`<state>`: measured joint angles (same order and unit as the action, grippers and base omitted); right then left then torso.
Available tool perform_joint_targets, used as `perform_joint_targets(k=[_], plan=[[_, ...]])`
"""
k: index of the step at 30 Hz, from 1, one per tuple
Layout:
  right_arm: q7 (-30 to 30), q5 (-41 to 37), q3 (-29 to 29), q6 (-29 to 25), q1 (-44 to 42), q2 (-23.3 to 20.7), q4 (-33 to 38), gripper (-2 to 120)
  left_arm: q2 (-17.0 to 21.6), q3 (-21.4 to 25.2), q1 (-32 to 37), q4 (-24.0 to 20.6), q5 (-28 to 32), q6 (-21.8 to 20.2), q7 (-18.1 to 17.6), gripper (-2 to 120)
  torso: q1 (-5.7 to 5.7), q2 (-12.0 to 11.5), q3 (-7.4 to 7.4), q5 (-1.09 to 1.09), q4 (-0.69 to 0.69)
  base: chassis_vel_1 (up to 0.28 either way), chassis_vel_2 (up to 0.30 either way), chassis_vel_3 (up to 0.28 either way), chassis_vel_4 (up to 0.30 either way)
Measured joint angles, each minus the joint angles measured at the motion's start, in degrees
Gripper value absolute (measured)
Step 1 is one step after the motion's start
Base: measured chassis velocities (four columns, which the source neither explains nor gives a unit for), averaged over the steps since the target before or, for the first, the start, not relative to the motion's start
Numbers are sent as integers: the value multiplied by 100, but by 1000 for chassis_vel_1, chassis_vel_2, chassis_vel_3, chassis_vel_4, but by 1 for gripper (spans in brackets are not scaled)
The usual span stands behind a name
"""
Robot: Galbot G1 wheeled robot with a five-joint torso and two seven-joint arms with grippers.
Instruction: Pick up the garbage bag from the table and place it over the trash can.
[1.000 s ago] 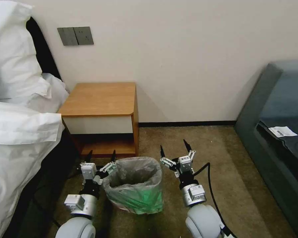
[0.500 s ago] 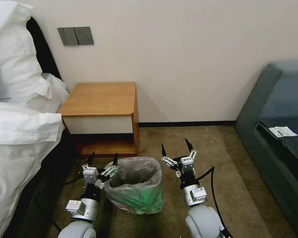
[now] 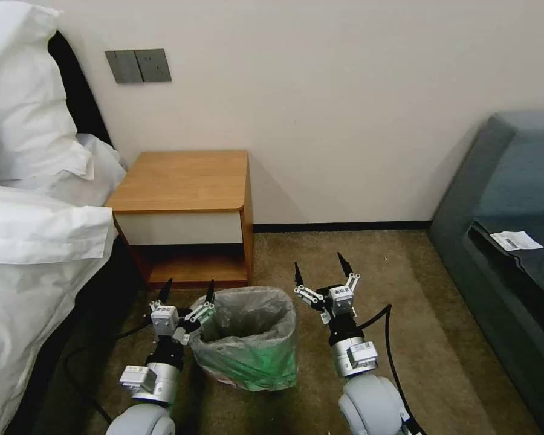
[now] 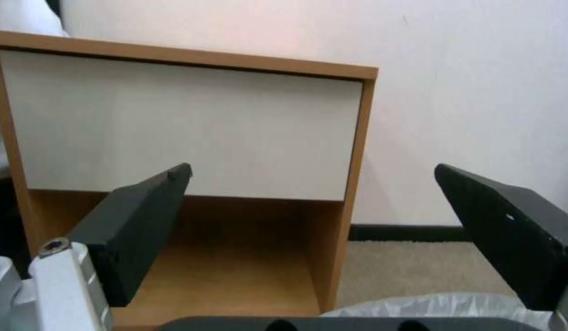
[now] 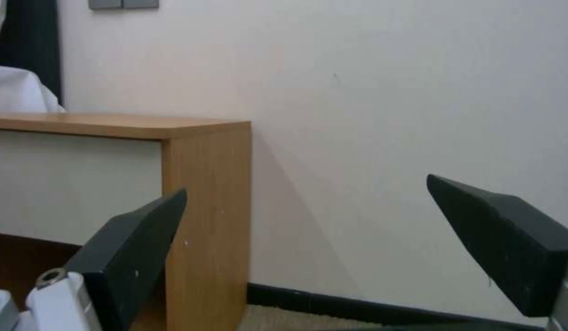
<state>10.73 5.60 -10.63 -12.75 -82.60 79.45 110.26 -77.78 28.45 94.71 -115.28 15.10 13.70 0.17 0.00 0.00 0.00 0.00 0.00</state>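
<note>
Head view: we saw the garbage bag [image 3: 248,329] lining the trash can [image 3: 254,368] on brown carpet [image 3: 405,314], before the table [image 3: 184,181]; left gripper [image 3: 187,291] and right gripper [image 3: 320,272] flanked it, fingers spread, empty. Left wrist view: table [image 4: 186,133], bag edge [image 4: 419,305]. Right wrist view: wall [image 5: 388,115].

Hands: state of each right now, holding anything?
Left hand: open, holding nothing, beside the left rim of the bagged trash can.
Right hand: open, holding nothing, just right of the can.

Grey garbage bag [image 3: 248,320] over green trash can [image 3: 257,367] (orange-brown table [image 3: 184,180]).
</note>
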Motion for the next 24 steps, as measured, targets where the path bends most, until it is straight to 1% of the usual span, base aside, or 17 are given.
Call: perform_joint_targets(k=[24], plan=[[0,-7,5,9,3,-3,7,100,-1,-1,0,-6,6,-10,-6,99,0,0,0,0,0,0,0,0,0]])
